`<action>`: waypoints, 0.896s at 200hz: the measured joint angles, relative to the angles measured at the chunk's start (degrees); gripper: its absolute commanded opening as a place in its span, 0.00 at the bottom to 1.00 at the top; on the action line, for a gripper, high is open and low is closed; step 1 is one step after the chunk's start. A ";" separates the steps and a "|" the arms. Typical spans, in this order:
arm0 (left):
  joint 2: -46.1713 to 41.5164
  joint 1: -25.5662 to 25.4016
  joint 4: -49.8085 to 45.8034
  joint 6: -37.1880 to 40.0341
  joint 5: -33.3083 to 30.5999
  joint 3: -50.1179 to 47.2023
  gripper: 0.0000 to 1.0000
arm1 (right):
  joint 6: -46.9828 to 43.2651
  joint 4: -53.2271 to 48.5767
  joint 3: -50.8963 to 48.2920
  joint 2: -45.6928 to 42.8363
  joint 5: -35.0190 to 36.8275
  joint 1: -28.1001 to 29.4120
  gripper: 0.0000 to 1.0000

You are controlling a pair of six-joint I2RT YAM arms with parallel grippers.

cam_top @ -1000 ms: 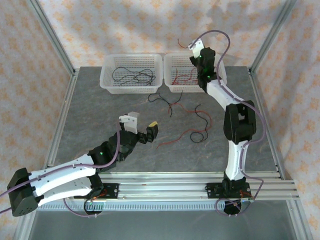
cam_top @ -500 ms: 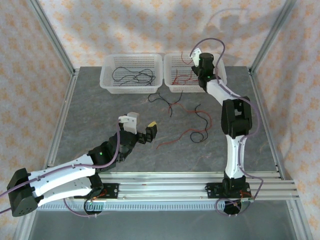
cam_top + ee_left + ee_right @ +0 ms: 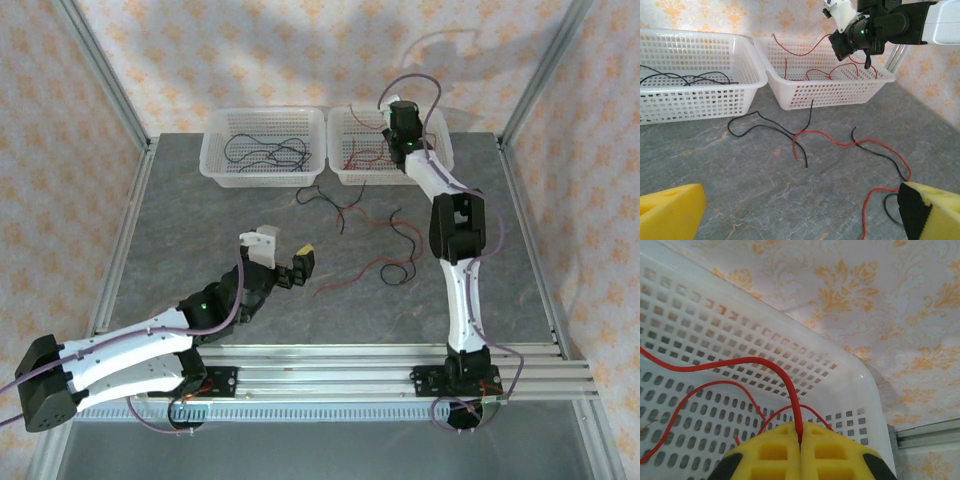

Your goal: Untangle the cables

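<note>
Sorting status: two white perforated plastic baskets stand side by side at the far edge of the grey stone-patterned worktop (image 3: 200, 240). The left basket (image 3: 262, 176) holds several thin black wires (image 3: 265, 152). The right basket (image 3: 362, 176) holds thin red wires (image 3: 362, 153). Judged from this, the job is partly done, with colours being separated into the two baskets.

Left to do: a tangle lies on the worktop just in front of the baskets and toward its centre-right.
- A loose black wire (image 3: 765, 127) crosses a loose red wire (image 3: 840, 141).
- Further red and black strands curl nearer the near edge, including a small black loop (image 3: 400, 270).
- How many strands remain I cannot count.

Right arm: stretched long toward the far edge, wrist over the right basket. The right gripper (image 3: 800, 435) has its yellow pads pressed together on one red strand (image 3: 785, 377). That strand rises from the pads and arcs away over the basket's perforated wall. Judgement: this strand is about to be dropped in.

Left arm: lies low from the near left corner toward the worktop's centre, pointing at the far edge. The left gripper (image 3: 800, 212) has its yellow fingers spread wide and holds nothing. The loose tangle lies just ahead of it.
</note>
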 measured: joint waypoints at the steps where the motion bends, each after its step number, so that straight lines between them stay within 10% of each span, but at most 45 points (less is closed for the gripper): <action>1: 0.02 0.00 -0.02 0.00 0.00 0.00 0.99 | 0.02 0.00 0.15 0.11 0.04 0.00 0.00; 146: 8.20 0.79 -0.13 0.02 0.02 3.56 0.99 | 6.38 -6.49 11.67 12.61 2.60 0.00 0.02; 179: 8.94 1.27 -0.35 0.02 0.02 3.91 0.99 | 8.28 -8.17 13.05 13.42 2.36 0.00 0.18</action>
